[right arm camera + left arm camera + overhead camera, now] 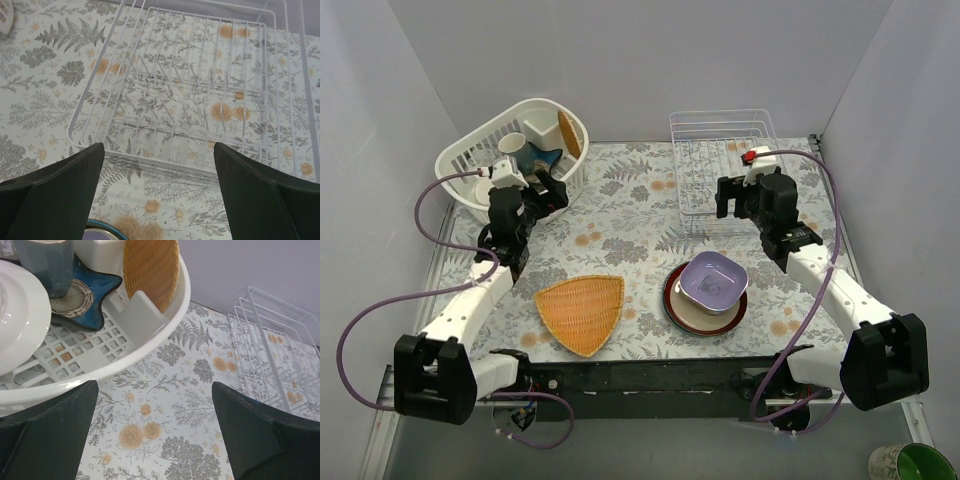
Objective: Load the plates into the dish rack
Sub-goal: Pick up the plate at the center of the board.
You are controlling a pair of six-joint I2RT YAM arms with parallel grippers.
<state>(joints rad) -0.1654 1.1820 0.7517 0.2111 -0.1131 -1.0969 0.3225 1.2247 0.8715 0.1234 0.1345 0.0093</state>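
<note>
The plates sit in one stack at front centre-right: a lilac rounded-square dish (712, 279) on top, a cream dish (696, 316) under it, a dark red-brown round plate (671, 297) at the bottom. The other plates are in the basket at the back left. The white wire dish rack (720, 165) stands at the back right with no plates in it; it also shows in the right wrist view (190, 90) and the left wrist view (275, 355). My right gripper (732, 196) (157, 190) is open and empty above the rack's near rail. My left gripper (550, 192) (155, 430) is open and empty beside the basket.
A white slotted oval basket (470, 185) (150, 335) at the back left holds cups, a blue star dish (92, 302), a plain white plate (20, 315) and a woven piece. An orange woven triangular tray (582, 312) lies front centre. Walls close three sides.
</note>
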